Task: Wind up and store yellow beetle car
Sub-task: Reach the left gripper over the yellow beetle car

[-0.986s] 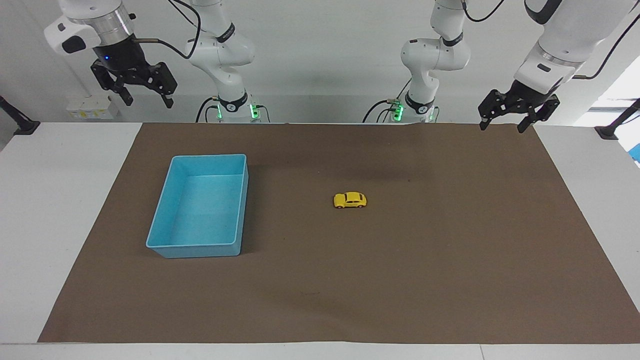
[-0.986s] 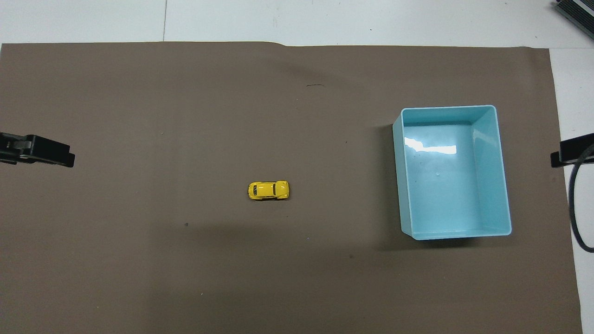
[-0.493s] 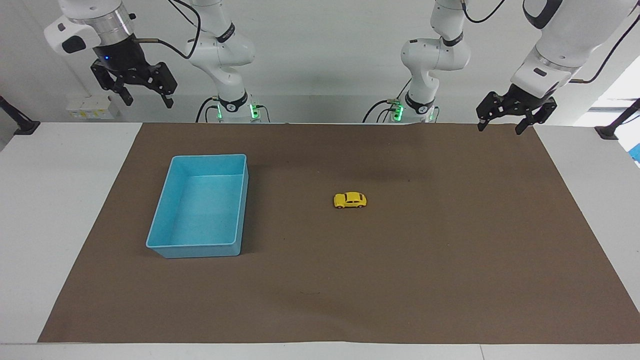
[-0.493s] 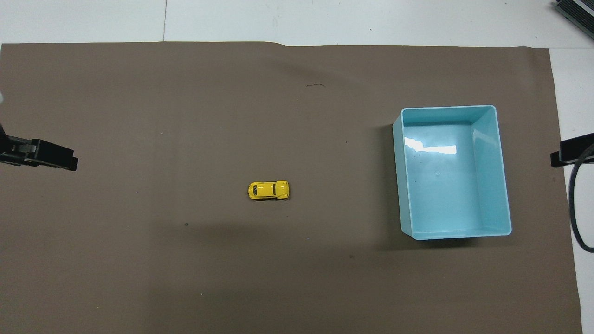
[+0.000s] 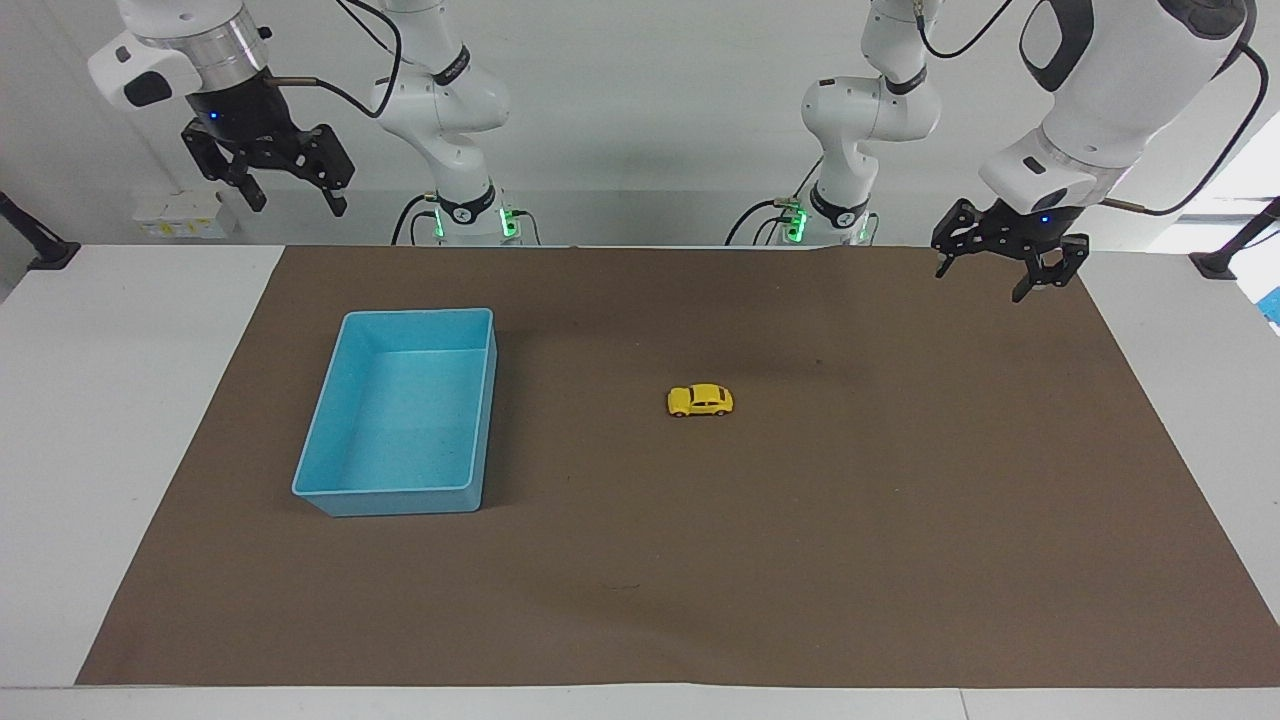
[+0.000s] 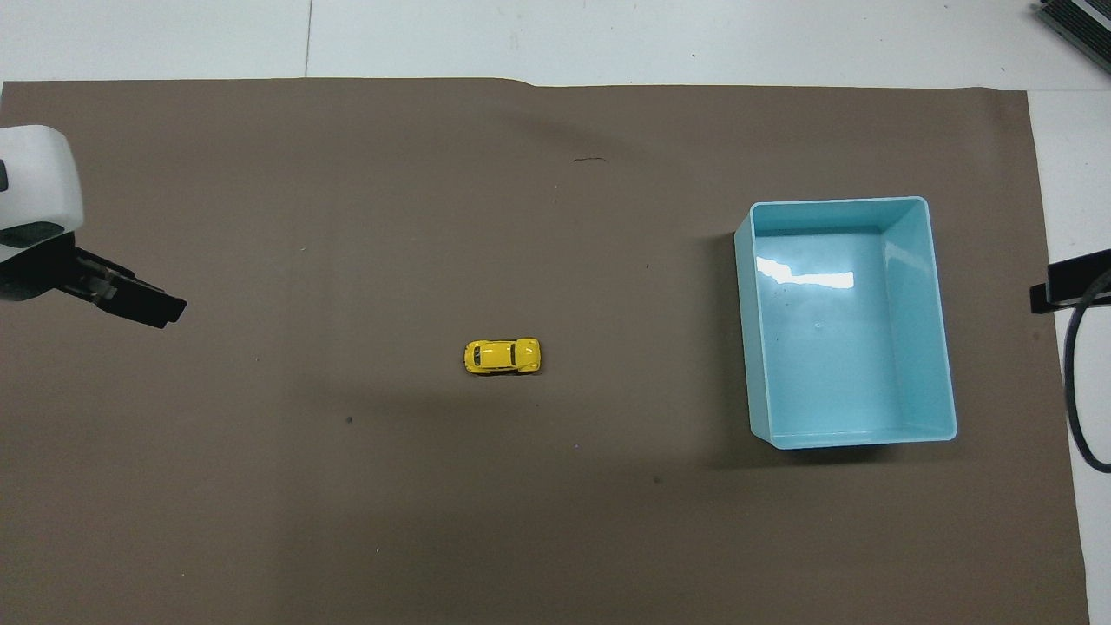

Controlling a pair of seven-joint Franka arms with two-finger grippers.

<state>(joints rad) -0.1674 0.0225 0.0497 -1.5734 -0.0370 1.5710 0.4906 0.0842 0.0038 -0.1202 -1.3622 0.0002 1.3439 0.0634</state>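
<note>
The yellow beetle car (image 5: 700,400) (image 6: 502,356) stands on its wheels near the middle of the brown mat. My left gripper (image 5: 983,281) (image 6: 143,304) hangs open and empty over the mat's edge at the left arm's end, well away from the car. High above the table's right arm's end, my right gripper (image 5: 292,200) is open and empty, and its arm waits. Only its tip (image 6: 1063,282) shows in the overhead view.
A light blue tray (image 5: 344,485) (image 6: 745,343) sits empty on the brown mat (image 5: 640,600) toward the right arm's end. White tabletop borders the mat on three sides.
My left gripper has swung lower and inward over the mat toward the car's side. The car, the tray and the right arm have not moved.
</note>
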